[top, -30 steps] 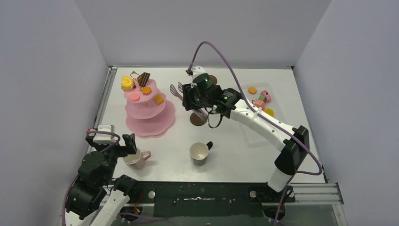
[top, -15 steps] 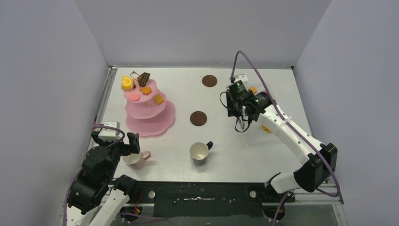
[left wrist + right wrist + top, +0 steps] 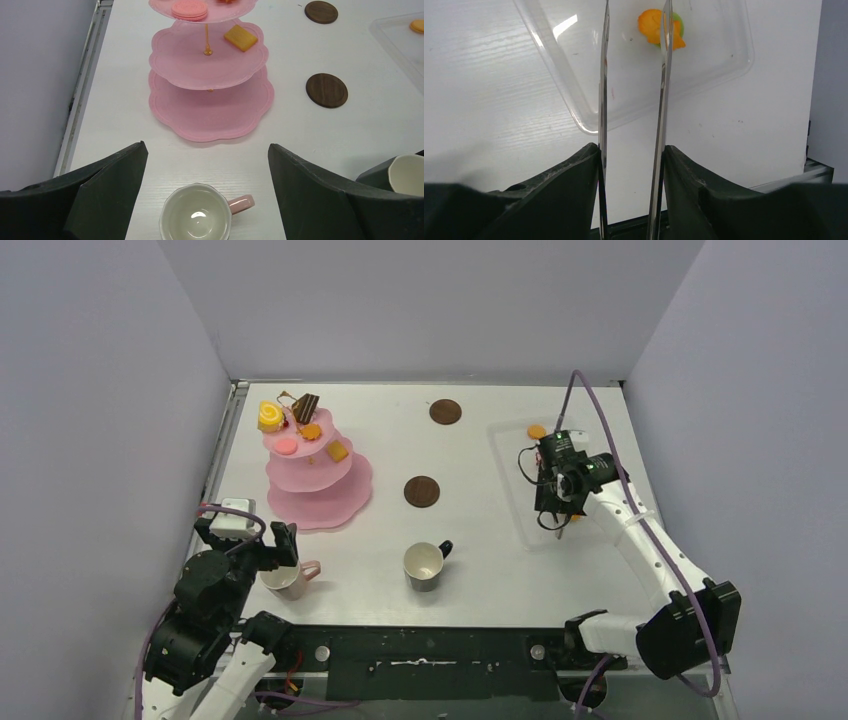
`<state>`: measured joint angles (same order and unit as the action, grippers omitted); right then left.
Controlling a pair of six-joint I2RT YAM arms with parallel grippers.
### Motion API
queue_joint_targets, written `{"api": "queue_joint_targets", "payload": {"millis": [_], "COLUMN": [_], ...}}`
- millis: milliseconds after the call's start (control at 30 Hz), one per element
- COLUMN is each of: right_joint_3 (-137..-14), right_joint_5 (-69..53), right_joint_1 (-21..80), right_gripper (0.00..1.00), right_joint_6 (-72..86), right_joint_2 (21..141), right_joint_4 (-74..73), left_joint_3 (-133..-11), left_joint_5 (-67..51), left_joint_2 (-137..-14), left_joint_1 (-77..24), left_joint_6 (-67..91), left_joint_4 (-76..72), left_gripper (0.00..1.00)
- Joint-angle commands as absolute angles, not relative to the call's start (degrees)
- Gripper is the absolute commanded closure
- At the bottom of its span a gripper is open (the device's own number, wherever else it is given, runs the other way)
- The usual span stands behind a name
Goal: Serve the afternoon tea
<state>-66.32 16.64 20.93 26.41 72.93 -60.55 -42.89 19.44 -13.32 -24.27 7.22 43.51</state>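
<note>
The pink three-tier stand (image 3: 315,465) (image 3: 210,75) holds several toy pastries on its upper tiers. The pink mug (image 3: 290,578) (image 3: 197,215) stands upright below the wide-open jaws of my left gripper (image 3: 272,545) (image 3: 206,150), untouched. The black mug (image 3: 425,565) (image 3: 407,172) stands mid-front. Two brown coasters lie at the back (image 3: 445,411) and in the middle (image 3: 421,490). My right gripper (image 3: 556,502) (image 3: 631,150) is shut on the metal tongs (image 3: 664,75), whose parted tips hang over an orange and green pastry (image 3: 659,27) in the clear tray (image 3: 574,107).
The clear tray (image 3: 510,440) lies at the right of the table, with an orange pastry (image 3: 537,431) at its far corner. Grey walls close in the left, back and right. A metal rail runs along the table's left edge (image 3: 82,95).
My right arm has swung with the tongs from beside the stand, across the table, to over the clear tray at the right. My left gripper has shifted slightly above the pink mug.
</note>
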Motion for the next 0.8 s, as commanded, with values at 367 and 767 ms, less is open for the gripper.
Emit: {"api": "queue_joint_targets", "payload": {"millis": [367,767], "right_joint_3": [-59.64,-56.31], "right_joint_5": [9.42,10.90], "right_joint_1": [11.28,8.79], "right_gripper": [0.49,0.46], "right_joint_6": [23.35,22.36], "right_joint_2": [69.64,71.88], "right_joint_4": [-57.80,-54.67], "left_joint_3": [-44.38,-44.13], "left_joint_5": [18.36,18.03], "left_joint_2": [-13.53,-13.51], "left_joint_1": [-23.91,-23.91], "left_joint_6": [6.59,6.51], "left_joint_4": [40.61,40.26], "left_gripper": [0.10,0.10]}}
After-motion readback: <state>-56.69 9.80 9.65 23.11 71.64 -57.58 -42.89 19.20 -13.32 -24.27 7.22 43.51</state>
